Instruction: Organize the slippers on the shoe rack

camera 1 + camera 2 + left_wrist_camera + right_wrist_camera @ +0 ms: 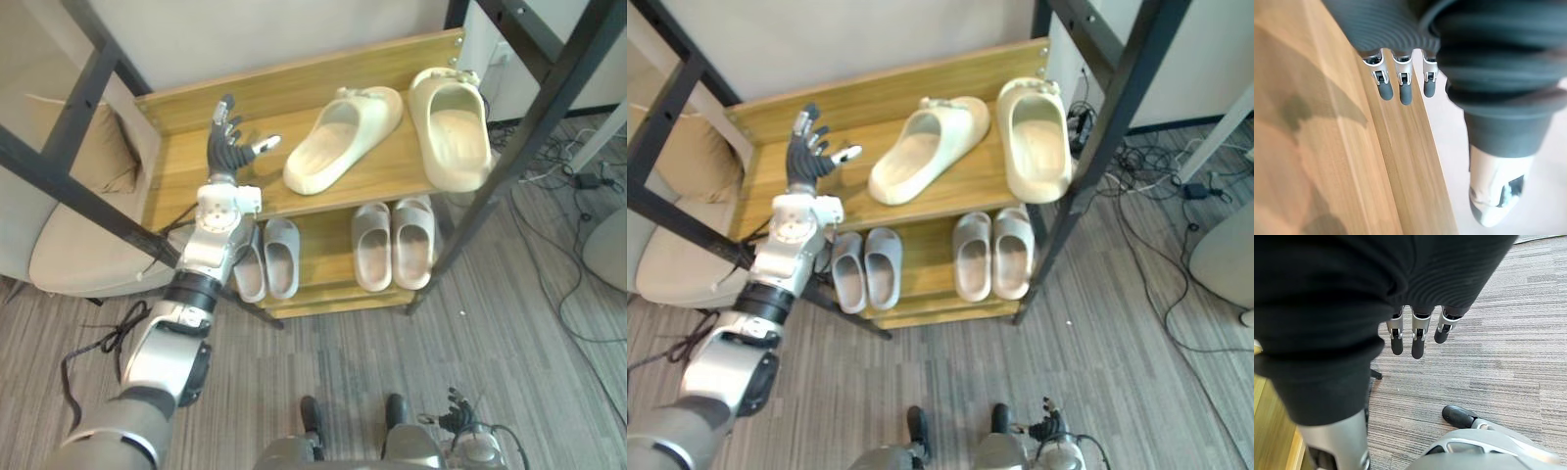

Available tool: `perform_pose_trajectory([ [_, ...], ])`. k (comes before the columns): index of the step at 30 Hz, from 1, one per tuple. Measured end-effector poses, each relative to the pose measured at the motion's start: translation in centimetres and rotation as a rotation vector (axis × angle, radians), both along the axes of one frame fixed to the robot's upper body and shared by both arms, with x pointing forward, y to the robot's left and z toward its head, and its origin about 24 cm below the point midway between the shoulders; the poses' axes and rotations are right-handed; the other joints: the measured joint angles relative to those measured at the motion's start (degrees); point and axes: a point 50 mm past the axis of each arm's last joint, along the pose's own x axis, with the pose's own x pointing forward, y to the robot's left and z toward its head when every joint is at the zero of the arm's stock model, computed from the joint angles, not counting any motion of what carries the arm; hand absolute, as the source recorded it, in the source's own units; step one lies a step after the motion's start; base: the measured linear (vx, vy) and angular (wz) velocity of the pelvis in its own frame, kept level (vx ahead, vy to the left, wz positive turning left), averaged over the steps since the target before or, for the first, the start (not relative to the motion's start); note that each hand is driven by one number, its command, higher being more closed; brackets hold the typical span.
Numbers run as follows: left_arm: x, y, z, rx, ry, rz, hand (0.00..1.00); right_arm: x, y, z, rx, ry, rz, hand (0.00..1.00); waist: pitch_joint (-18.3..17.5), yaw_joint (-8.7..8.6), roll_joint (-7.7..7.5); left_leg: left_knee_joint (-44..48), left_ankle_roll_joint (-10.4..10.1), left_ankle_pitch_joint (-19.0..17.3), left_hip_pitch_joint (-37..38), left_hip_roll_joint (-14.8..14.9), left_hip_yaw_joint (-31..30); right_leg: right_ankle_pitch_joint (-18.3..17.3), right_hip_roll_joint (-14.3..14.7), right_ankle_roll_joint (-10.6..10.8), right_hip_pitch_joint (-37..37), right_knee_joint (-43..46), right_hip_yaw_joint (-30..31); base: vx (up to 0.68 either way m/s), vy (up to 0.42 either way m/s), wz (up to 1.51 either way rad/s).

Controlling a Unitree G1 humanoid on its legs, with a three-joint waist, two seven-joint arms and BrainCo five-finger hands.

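Pale wood is what I get from the left wrist view, the shoe rack (1327, 147) close beneath straight fingers (1405, 90) that touch nothing; the eye views give the wider scene. There my left hand (227, 147) hovers over the bare left part of the top shelf, fingers spread wide and nothing in its grasp. Two cream slippers share that shelf to its right. The nearer cream slipper (338, 142) lies askew, its long axis running diagonally, strap end towards the back right and heel towards the front left. The far cream slipper (453, 127) lies roughly front to back, strap end at the back and heel at the shelf's front edge; the two nearly meet at their strap ends. On the lower shelf a left grey pair (266, 259) and a right grey pair (394, 245) lie side by side, long axes front to back. My right hand (458, 416) hangs low; the right wrist view shows its fingers (1418, 340) relaxed and straight over the grey carpet (1508, 333), holding nothing.
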Motion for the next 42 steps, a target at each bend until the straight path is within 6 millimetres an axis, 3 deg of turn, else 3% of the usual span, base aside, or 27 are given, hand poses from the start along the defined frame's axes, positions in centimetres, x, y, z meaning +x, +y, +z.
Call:
perform_pose_trajectory([
  [8, -0.9, -1.2, -1.7, -0.021, 0.021, -0.087, 0.00, 0.0, 0.8, -0.2, 0.018, 0.015, 0.030, 0.00, -0.86, 0.19, -1.88, -0.18, -0.04, 0.07, 0.63, -0.11, -0.14, 0.01, -0.03, 0.01, 0.84, -0.30, -0.20, 0.00, 0.001, 0.01],
  [14, -2.3, -4.4, -4.0, -0.061, 0.063, -0.203, 0.00, 0.0, 0.9, -0.3, -0.001, 0.026, 0.063, 0.00, -1.02, 0.28, -2.17, -0.20, 0.08, 0.22, 1.08, -0.05, -1.33, -0.01, -0.03, 0.03, 1.87, -0.58, -1.20, -0.02, -0.002, 0.09],
  [21, -3.1, -7.7, -3.9, -0.097, 0.054, -0.312, 0.00, 0.1, 0.9, -0.5, -0.001, 0.041, 0.062, 0.00, -1.11, 0.29, -2.35, -0.23, 0.09, 0.23, 1.11, 0.08, -1.33, 0.01, -0.01, 0.05, 1.94, -0.71, -1.29, 0.00, 0.000, 0.00],
  [42, -4.6, -14.0, -3.5, -0.136, 0.067, -0.536, 0.00, 1.5, 1.4, -0.2, -0.001, 0.018, 0.081, 0.00, -1.02, -0.45, -3.71, -0.26, 0.09, 0.22, 1.16, 0.01, 0.21, 0.79, -0.27, 0.49, 1.64, -1.29, -0.29, 0.00, 0.001, -0.02],
])
